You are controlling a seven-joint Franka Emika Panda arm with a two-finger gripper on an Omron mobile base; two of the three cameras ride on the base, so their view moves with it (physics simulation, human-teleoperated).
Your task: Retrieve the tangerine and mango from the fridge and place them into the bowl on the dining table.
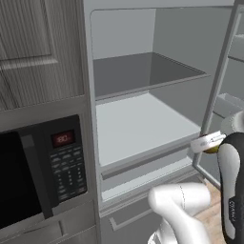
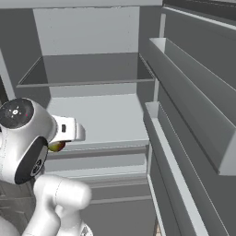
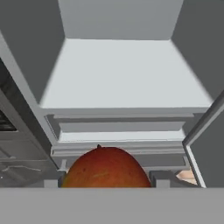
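Mango was held clamped in the gripper just outside the fridge's bare shelves, delivery to the bowl being judged still outstanding, tangerine unaccounted for

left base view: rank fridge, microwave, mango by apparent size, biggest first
1. fridge: open, largest in the picture.
2. microwave: clearly smaller, though cut off by the left edge.
3. mango: a sliver peeking out at the pincer, mostly hidden, so its true size can't be judged here.

Red-orange mango between gripper fingers, before open fridge
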